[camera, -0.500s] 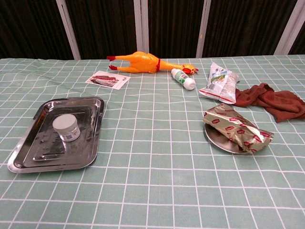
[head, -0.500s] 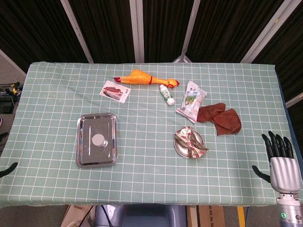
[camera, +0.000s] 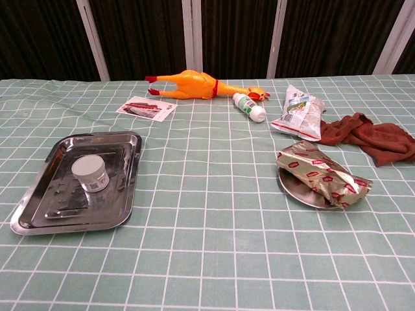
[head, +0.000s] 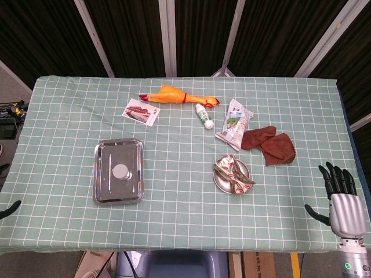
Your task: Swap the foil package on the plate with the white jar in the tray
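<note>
Right hand [head: 343, 200] empty with fingers spread, at the table's [head: 174, 214] front right corner, foil package [head: 233, 173] on plate [head: 220, 181], white jar [head: 120, 171] in tray [head: 102, 174], left hand barely visible, state unclear

From my head view the right robot hand [head: 344, 202] has glossy black fingers [head: 336, 177] set on a silver, ribbed metal palm shell. A black thumb juts off its side. Below the palm I see a grey cylindrical wrist with a small green ring-shaped light on it. Of the left robot hand [head: 8, 209] I only get a dark, slim black tip; its details are too small to tell.
</note>
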Controlling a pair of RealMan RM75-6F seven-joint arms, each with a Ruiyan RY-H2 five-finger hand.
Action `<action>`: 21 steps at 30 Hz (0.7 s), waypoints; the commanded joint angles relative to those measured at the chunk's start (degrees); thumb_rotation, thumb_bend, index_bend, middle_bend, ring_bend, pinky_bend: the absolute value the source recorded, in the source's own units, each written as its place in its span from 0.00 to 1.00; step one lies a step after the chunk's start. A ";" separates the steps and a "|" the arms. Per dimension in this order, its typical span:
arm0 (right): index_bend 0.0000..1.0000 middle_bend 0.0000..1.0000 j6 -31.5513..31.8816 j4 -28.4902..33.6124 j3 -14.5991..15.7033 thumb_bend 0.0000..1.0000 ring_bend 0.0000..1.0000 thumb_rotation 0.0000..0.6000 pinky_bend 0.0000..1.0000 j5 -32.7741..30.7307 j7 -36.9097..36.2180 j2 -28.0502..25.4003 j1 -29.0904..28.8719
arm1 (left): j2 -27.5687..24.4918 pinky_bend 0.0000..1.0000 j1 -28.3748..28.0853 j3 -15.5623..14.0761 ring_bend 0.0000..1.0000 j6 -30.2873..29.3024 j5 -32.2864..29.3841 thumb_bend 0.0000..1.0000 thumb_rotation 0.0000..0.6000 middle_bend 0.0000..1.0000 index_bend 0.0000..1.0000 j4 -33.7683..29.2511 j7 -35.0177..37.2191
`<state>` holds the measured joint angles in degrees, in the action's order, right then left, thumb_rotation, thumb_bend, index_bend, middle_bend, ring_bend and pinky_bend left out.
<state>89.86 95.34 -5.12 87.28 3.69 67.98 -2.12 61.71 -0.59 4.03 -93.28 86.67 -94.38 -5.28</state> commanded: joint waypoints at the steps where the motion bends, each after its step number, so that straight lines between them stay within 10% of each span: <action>1: 0.08 0.04 -0.32 0.23 0.12 0.16 0.00 1.00 0.00 -0.09 -0.41 -0.22 -0.05 | 0.03 0.13 -0.11 -0.07 0.00 0.21 0.02 0.12 1.00 0.00 0.17 -0.03 -0.08; 21: 0.11 0.07 -2.96 5.84 1.56 0.15 0.02 1.00 0.00 3.30 -1.19 1.79 -2.04 | 0.07 0.13 0.17 -0.75 0.00 0.18 1.00 0.12 1.00 0.00 0.17 -1.00 -1.08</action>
<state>87.75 99.50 -3.10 90.60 2.07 69.39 -3.31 61.81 -0.42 3.28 -93.14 87.69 -95.37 -6.37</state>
